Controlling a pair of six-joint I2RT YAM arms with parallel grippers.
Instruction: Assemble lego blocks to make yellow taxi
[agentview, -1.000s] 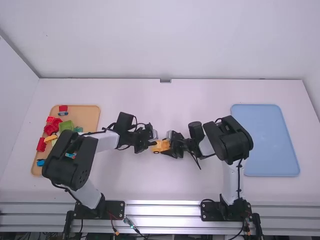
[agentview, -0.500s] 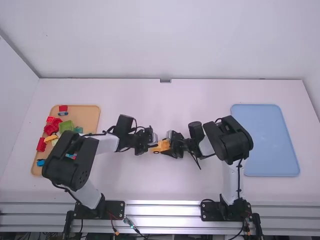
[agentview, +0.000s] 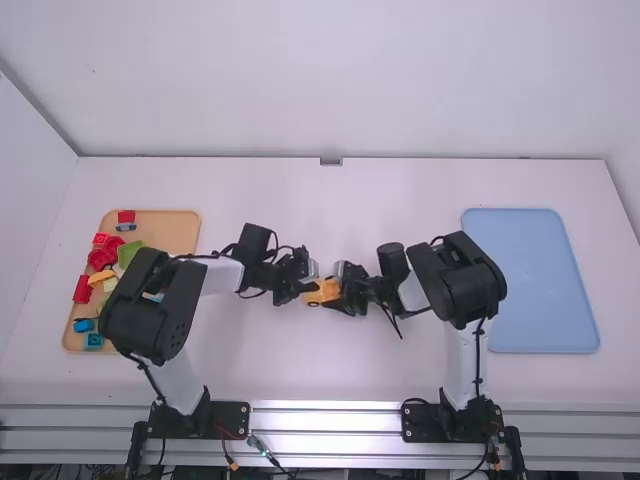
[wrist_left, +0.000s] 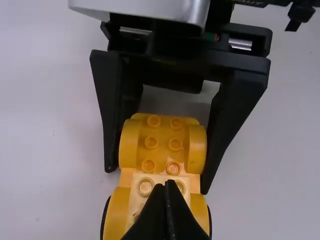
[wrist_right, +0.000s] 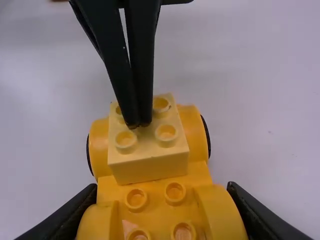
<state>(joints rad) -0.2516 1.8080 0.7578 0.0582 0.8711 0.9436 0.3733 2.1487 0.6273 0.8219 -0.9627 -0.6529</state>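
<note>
Right wrist view: pale block (wrist_right: 149, 169) is seated, left end effector (wrist_right: 138, 125) clenched. Chassis (wrist_right: 156, 212) is held by right end effector (wrist_right: 163, 187), seemingly unfinished.

We identify two arms with white links (agentview: 177, 388) and bulky, rounded black joint housings (agentview: 150, 306). We note black base plates (agentview: 228, 418), loose black cables (agentview: 477, 362) and a red wire (agentview: 223, 434) at the left base. We see long, tapering black fingers on the left claw (agentview: 308, 286) and right claw (agentview: 331, 290), with a smooth silver-grey housing (wrist_left: 142, 8) behind the latter.
</note>
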